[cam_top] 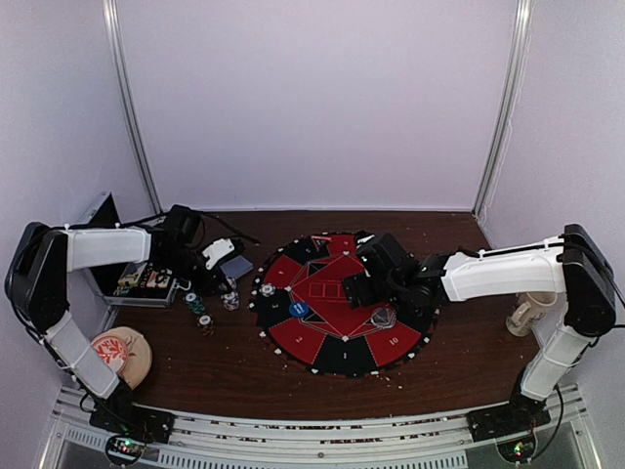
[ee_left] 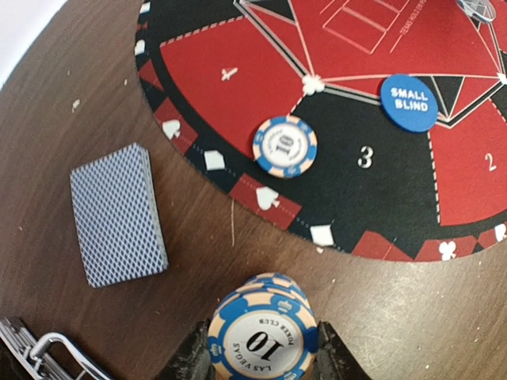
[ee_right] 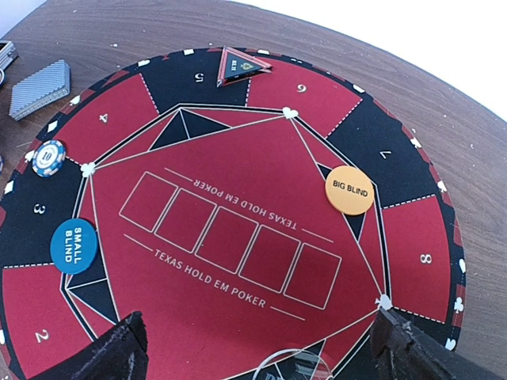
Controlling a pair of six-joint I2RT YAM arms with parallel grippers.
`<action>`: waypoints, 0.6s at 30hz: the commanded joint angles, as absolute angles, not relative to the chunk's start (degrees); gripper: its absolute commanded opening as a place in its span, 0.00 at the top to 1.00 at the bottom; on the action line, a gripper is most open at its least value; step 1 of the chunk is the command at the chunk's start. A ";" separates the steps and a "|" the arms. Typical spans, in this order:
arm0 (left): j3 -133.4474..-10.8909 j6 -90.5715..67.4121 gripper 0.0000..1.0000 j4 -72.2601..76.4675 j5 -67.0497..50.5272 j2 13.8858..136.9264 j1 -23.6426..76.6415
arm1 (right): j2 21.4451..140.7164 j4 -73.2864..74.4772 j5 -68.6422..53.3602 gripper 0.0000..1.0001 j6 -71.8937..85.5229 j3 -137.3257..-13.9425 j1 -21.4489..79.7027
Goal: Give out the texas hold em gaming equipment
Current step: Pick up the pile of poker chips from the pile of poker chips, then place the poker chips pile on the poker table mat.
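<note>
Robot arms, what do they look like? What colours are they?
The left arm and the right arm are smooth white tube-shaped shells linked by chunky black joints. Thin black cables trail near the left wrist. A small green light glows at each base. The left gripper and right gripper have dark, blocky fingers.

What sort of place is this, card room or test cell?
Likely a lab test booth: plain white walls box in a brown table, a metal rail lines its near edge, a poker mat lies on top.
</note>
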State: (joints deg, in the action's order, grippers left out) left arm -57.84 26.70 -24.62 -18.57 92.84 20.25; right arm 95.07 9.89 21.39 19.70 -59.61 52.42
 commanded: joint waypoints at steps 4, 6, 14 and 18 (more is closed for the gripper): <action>-64.68 28.00 0.75 -26.81 -16.88 91.93 26.60 | 94.26 10.03 26.89 0.00 20.74 -59.22 52.69; -67.26 27.91 0.75 -27.78 -17.05 93.35 28.74 | 93.47 9.94 28.52 0.00 21.29 -58.70 52.38; -79.97 26.65 0.75 -29.49 -17.57 103.72 36.42 | 87.08 9.34 31.46 0.00 25.65 -54.54 46.67; -87.81 25.41 0.75 -29.67 -17.30 109.88 38.45 | 83.06 7.98 31.25 0.00 27.70 -51.64 43.29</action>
